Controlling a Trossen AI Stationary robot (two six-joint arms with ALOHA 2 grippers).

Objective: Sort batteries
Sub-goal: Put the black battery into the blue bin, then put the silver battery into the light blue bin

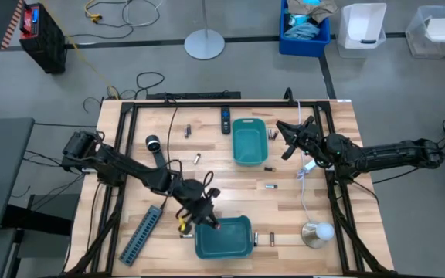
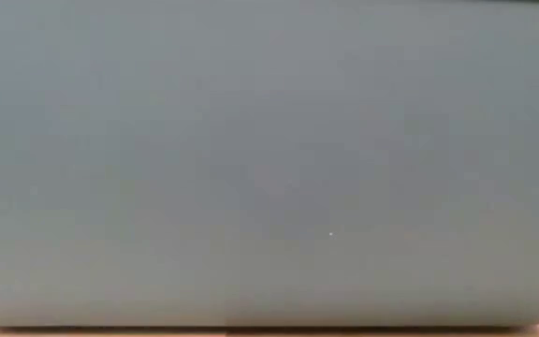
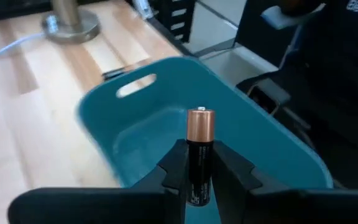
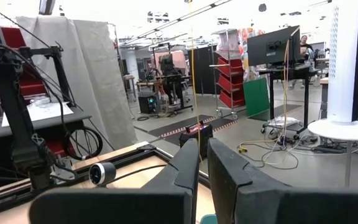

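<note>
1. Battery (image 3: pixel 200 155): black body, copper-coloured top end, standing upright, pinched between the two dark fingers (image 3: pixel 229 171) of the left gripper (image 3: pixel 199 174)
2. Left gripper, seen from above (image 1: pixel 204 208): sits at the left rim of the near teal bin (image 1: pixel 234 245), the one by the table's front edge; the held battery is over that bin's edge
3. Near teal bin, wrist view (image 3: pixel 266 140): oblong, with a slot handle in its far end wall; what shows of its floor is bare
4. Loose batteries on the table: two just right of the near bin (image 1: pixel 270 239); two between the bins (image 1: pixel 270 185); two by the far bin's right rim (image 1: pixel 272 134); two left of the far bin (image 1: pixel 196 158), (image 1: pixel 187 132)
5. Far teal bin (image 1: pixel 249 142): toward the back of the table, well apart from the near one
6. Right gripper (image 1: pixel 287 139): raised just right of the far bin, its fingers (image 4: pixel 185 168) nearly pressed together with a thin gap and nothing between them
7. Grey power strip (image 1: pixel 141 234): lies diagonally, left of the near bin
8. Black remote (image 1: pixel 225 119): at the back edge, left of the far bin
9. Round metal stand (image 1: pixel 313 234): front right corner
10. Low camera: filled by a flat grey surface, nothing readable
</note>
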